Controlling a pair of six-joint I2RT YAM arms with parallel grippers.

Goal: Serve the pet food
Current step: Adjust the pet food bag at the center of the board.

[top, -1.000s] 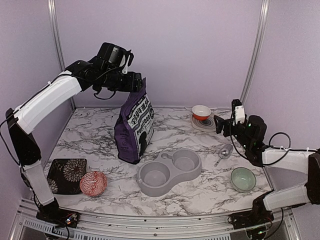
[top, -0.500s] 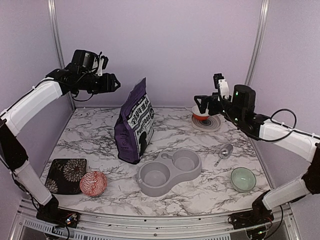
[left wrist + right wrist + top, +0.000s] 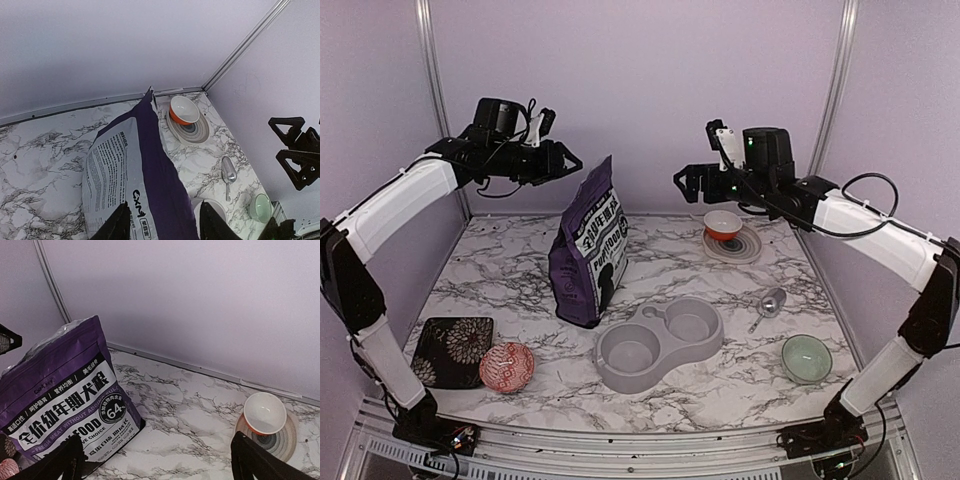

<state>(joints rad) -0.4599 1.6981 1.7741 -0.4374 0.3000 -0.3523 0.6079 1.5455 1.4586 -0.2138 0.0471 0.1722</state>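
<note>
No loose pet food shows in any view. The purple puppy food bag (image 3: 590, 250) stands upright on the marble table, left of centre, and also appears in the left wrist view (image 3: 135, 175) and the right wrist view (image 3: 65, 395). My left gripper (image 3: 568, 160) hangs above and left of the bag top. Its fingers are apart with nothing between them (image 3: 165, 222). My right gripper (image 3: 683, 180) is raised to the right of the bag, open and empty (image 3: 157, 457). The grey double-bowl feeder (image 3: 660, 322) lies in front of the bag, both bowls empty.
A metal scoop (image 3: 770, 300) lies right of the feeder. An orange bowl (image 3: 722, 223) sits on a striped plate (image 3: 745, 247) at the back right. A green bowl (image 3: 806, 357) is front right. A red patterned bowl (image 3: 507, 366) and a dark floral plate (image 3: 450, 350) are front left.
The left gripper left the bag top, pulled back left, then edged right again with narrower jaws. The right arm rose from low on the right and swung left toward the bag.
</note>
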